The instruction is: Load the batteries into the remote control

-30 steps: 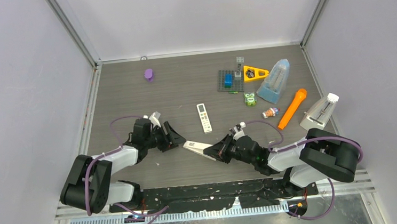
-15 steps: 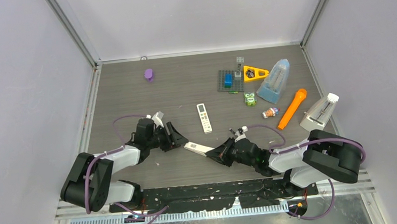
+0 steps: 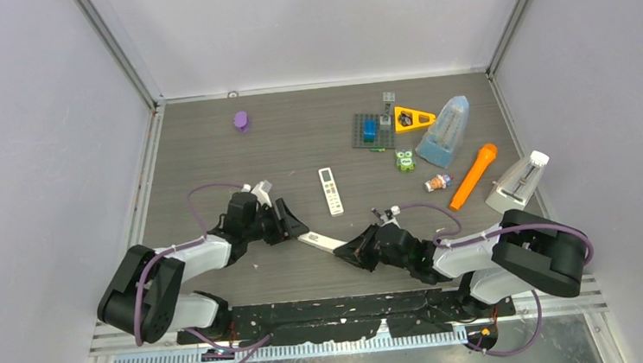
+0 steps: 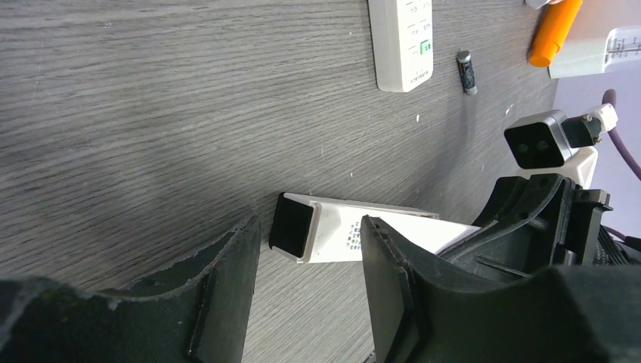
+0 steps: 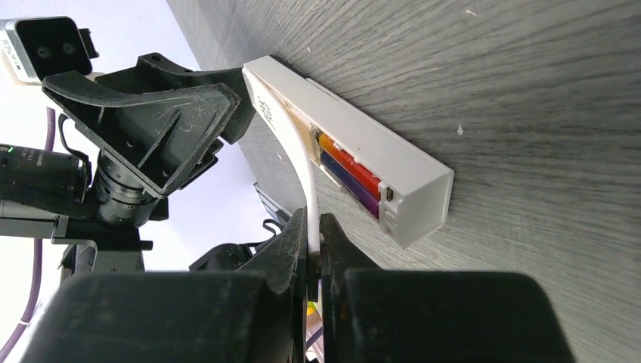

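Near the tabletop's (image 3: 211, 147) near edge, the left gripper (image 4: 310, 227) stands apart around one end of the remote (image 5: 393, 162). The right gripper (image 5: 314, 246) is clamped on its battery cover (image 5: 305, 178), and the red-orange and blue batteries (image 5: 349, 170) sit in the open compartment.

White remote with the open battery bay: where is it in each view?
Top external: white plastic remote control low centre of the frame.
Left wrist: lower middle, its dark end inside the left pincer.
Right wrist: centre, running diagonally.
Shared landmark: left pincer at the remote's end.
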{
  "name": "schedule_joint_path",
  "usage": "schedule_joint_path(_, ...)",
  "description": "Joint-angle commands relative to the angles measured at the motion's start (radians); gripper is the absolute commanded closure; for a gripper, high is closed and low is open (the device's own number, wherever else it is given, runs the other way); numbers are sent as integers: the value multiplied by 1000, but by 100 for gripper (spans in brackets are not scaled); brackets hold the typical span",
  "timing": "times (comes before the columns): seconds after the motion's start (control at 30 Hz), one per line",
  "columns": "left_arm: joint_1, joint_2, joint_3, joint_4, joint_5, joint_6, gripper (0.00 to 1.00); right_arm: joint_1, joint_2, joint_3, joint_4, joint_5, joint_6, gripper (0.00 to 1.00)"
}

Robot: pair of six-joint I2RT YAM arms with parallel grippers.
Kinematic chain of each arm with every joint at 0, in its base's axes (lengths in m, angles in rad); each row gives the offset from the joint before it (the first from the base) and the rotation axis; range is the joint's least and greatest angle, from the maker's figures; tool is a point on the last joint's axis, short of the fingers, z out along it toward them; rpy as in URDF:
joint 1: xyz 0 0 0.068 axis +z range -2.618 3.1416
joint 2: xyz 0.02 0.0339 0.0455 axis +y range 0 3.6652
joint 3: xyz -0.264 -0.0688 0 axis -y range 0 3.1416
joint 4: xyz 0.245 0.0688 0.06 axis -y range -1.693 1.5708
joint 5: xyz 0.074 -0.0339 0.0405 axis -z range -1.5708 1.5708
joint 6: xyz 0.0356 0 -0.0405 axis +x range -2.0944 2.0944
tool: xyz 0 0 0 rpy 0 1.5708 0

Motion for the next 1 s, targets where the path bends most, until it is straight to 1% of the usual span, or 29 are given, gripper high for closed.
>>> schedule_joint_path(0.0,-19,38,-10,-143,-110,59,47,1,-13,3,-234,28,11,95)
schedule_joint_path(0.1,-32,39,-9,-163,-130,64,48,-1,-41,11,-313,38,11,95)
schedule_joint_path(0.17,-44,39,-6,-176,-140,69,50,-1,-48,12,-330,42,14,95)
schedule_joint_path(0.5,-89,56,7,-207,-159,89,50,-1,-25,26,-351,23,29,95)
schedule_joint_path(0.73,-92,10,-26,-176,-134,99,45,-2,-18,25,-368,20,37,95)
schedule_joint_path(0.97,-93,6,-23,-186,-106,122,44,-1,-11,16,-375,10,53,95)
